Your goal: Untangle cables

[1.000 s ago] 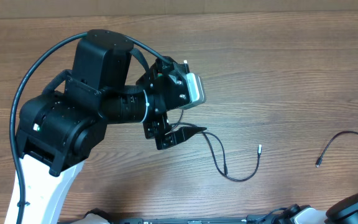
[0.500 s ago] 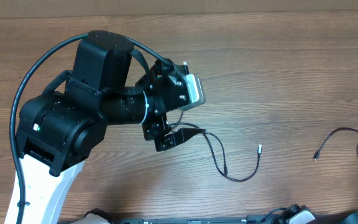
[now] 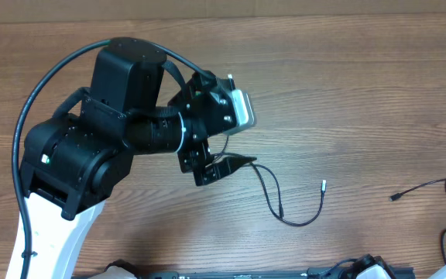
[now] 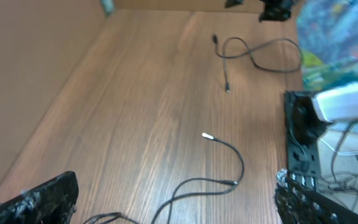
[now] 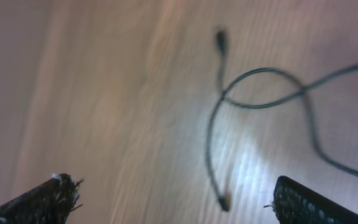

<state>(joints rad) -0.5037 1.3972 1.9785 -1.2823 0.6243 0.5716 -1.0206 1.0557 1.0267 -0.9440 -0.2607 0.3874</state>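
**A:** Overhead: left end effector (image 3: 224,166) sits at one end of the near cable (image 3: 293,211), far cable (image 3: 428,186) well beyond it. Separated, I'd guess.

**B:** Left wrist: fingers (image 4: 42,199) wide, near cable between them, ungripped. Right wrist: right end effector (image 5: 173,199) wide too, above the looped far cable.

Prob. robotics lab: wood table (image 3: 347,93), mounted robot arm (image 3: 91,163).

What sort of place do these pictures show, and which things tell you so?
Probably a robotics lab workbench: a wood-grain table, a black robot arm reaching over it, and thin black cables lying loose.
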